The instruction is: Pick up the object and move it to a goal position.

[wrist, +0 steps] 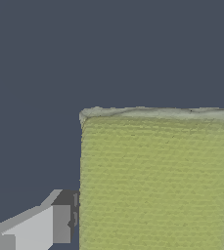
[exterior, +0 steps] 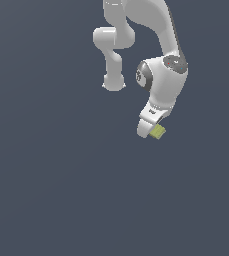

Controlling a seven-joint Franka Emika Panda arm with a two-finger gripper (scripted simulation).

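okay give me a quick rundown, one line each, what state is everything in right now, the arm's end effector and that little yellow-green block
End effector: pointing down, shut on the block; a finger shows on each side of the block in the wrist view.
Yellow-green block: held at the end effector's tip, filling much of the wrist view; whether it is lifted off the surface cannot be told.

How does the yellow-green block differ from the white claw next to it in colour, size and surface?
Colour: the block is yellow-green; the claw is white.
Size: in the exterior view the block is far smaller than the claw above it.
Surface: in the wrist view the block shows a fine ridged texture with a paler edge, while the claw's finger is smooth and plain.
Shared: both sit together at the arm's tip.
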